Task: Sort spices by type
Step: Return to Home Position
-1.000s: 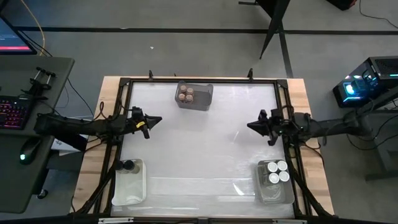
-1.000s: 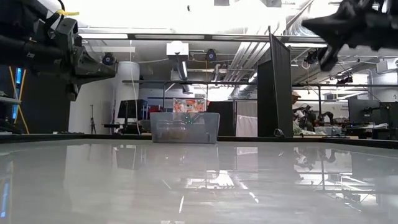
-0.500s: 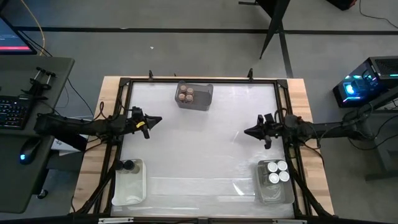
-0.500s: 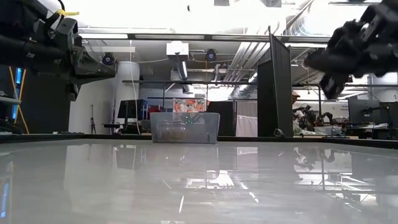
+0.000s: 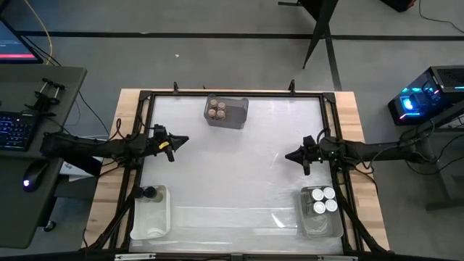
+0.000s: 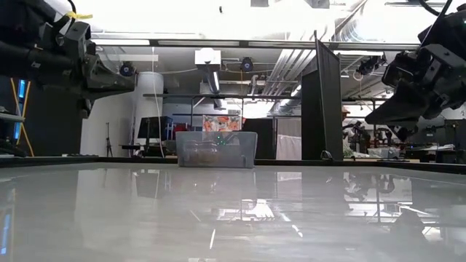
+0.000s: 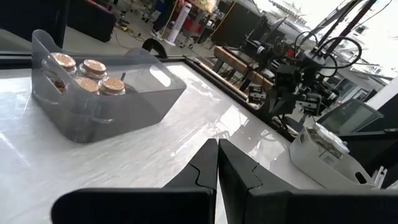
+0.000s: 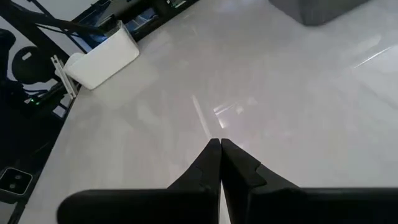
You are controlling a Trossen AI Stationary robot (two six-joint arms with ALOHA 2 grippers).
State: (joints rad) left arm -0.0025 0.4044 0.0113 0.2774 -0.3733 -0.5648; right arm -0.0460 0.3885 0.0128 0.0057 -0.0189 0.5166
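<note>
Four cork-topped jars beyond left tool.

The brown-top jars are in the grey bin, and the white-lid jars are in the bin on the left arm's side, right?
No. The brown-top jars are in the grey bin, but the white-lid jars are in the clear bin on the right arm's side, as the high view shows. The left bin holds two dark-lidded jars.
</note>
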